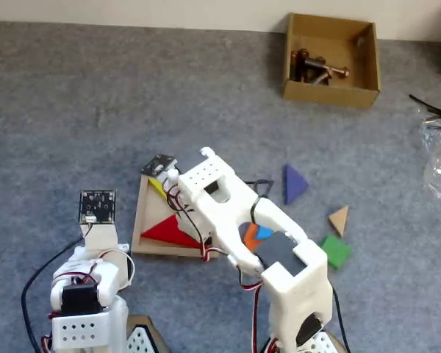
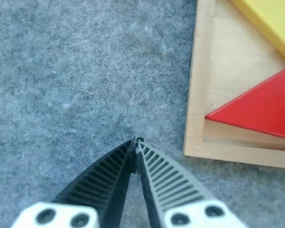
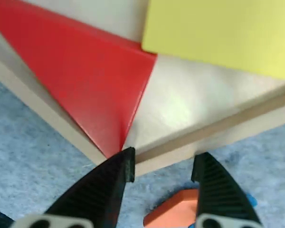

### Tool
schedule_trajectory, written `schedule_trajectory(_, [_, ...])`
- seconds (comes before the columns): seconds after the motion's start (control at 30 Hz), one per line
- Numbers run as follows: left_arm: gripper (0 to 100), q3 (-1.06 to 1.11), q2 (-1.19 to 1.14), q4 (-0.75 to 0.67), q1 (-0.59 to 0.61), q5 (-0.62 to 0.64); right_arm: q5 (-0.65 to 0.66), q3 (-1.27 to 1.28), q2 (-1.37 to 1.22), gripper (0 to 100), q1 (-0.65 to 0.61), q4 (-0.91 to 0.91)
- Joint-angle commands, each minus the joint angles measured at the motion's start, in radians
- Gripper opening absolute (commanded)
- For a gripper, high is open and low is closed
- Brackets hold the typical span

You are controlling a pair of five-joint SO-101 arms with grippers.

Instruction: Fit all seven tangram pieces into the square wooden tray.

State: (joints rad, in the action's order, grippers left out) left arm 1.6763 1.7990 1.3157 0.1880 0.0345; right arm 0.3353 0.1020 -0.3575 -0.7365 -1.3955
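The left hand was pressed together beside the tray. The right hand hung spread over its rim, an orange piece just under it. A red triangle and a yellow piece sat inside. Farther off, the purple triangle looked light, stiff, slick: pinch opposite edges.

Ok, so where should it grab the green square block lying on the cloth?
From straight above, probably, closing on two opposite side faces of the green block. It lies flat on the grey cloth, so only its edges offer a hold, and its parallel sides suit a pinch. The tan triangle sits near but apart.
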Motion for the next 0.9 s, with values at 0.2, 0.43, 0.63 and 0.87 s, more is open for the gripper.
schedule_trajectory(0.2, [0, 0.021, -0.007, 0.008, 0.008, 0.003, -0.005, 0.042, 0.077, 19.1, 0.116, -0.002])
schedule_trajectory(0.43, [0, 0.021, -0.007, 0.008, 0.008, 0.003, -0.008, 0.045, 0.074, 19.0, 0.206, -0.008])
schedule_trajectory(0.63, [0, 0.021, -0.007, 0.008, 0.008, 0.003, -0.005, 0.045, 0.073, 11.5, 0.312, -0.051])
schedule_trajectory(0.87, [0, 0.021, -0.007, 0.008, 0.008, 0.003, -0.003, 0.045, 0.074, 6.0, 0.443, -0.053])
